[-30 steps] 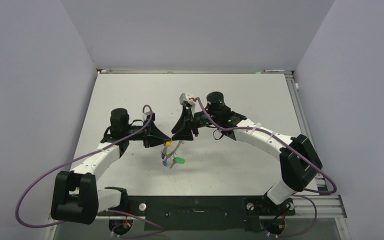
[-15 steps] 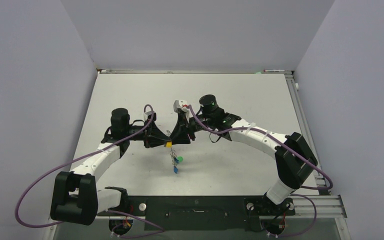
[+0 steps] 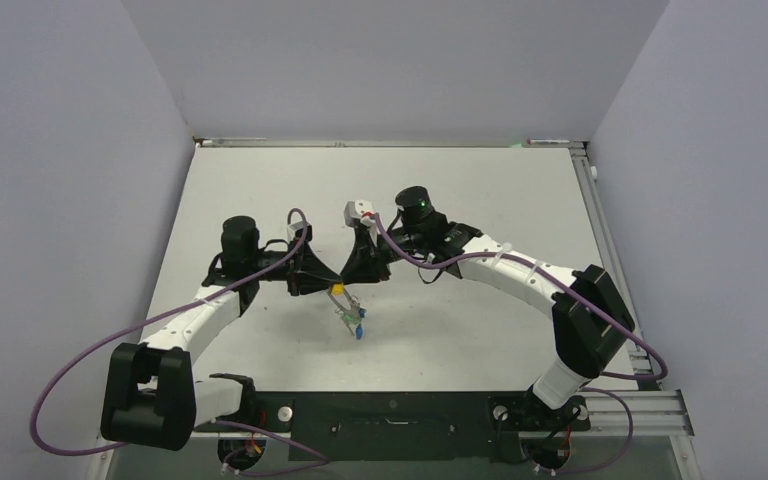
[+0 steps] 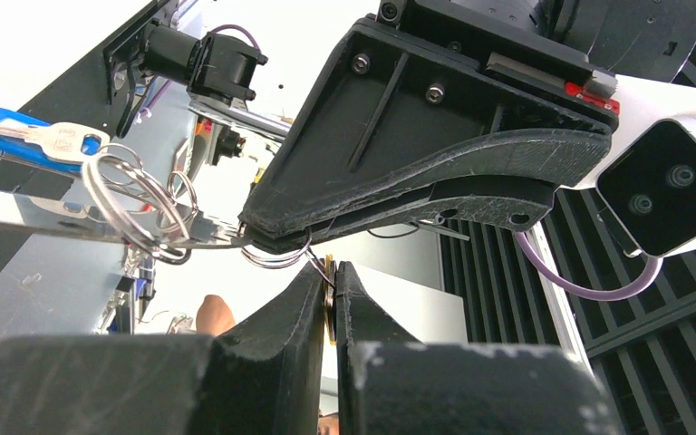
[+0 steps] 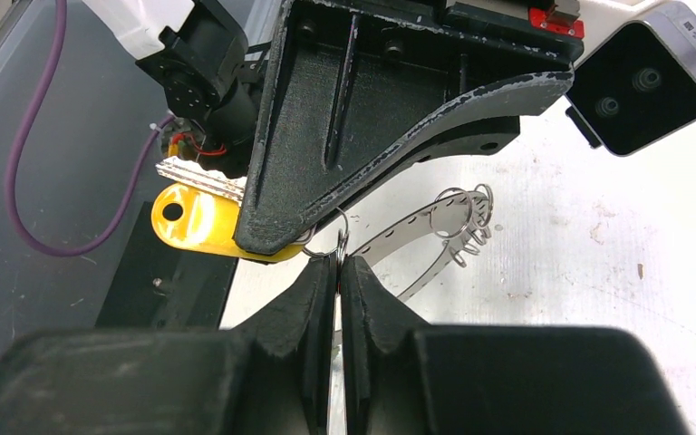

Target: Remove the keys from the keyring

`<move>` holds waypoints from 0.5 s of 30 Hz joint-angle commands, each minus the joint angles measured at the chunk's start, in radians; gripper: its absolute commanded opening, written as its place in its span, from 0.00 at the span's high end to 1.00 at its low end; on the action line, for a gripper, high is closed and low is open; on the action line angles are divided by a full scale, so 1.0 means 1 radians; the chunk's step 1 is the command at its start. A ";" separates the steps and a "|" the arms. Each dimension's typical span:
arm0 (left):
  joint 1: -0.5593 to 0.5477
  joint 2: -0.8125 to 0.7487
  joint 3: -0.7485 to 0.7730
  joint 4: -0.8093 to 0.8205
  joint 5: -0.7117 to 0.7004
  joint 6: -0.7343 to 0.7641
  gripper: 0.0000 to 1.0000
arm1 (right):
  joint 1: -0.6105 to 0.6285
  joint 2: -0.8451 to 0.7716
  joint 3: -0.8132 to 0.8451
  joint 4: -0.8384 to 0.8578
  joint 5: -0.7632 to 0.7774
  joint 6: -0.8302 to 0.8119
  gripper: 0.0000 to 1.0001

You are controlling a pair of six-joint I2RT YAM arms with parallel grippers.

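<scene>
No legible text in any view.
Only candidate is a tiny stamped marking on the silver blade of the blue-headed key (image 4: 54, 140) in the left wrist view, too small to read. The red tab (image 4: 589, 88) at upper right there shows no lettering I can make out, nor does the white wrist camera (image 4: 666, 186). The top view is too coarse for print.

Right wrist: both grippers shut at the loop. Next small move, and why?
Probably draw the right gripper slightly away from the left gripper, twisting gently. Right is shut on the wire loop; left seems shut on the yellow key threaded there. Tension should start sliding the key along the wire.
</scene>
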 commanded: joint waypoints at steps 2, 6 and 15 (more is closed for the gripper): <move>0.014 -0.018 0.028 0.049 0.020 0.017 1.00 | -0.026 -0.038 0.003 0.062 -0.001 0.010 0.95; 0.017 -0.018 0.011 0.047 0.008 0.017 1.00 | -0.069 -0.050 -0.072 0.330 -0.020 0.251 0.95; 0.020 -0.008 0.006 0.037 -0.010 0.027 1.00 | -0.089 -0.001 -0.290 1.273 0.009 0.937 0.95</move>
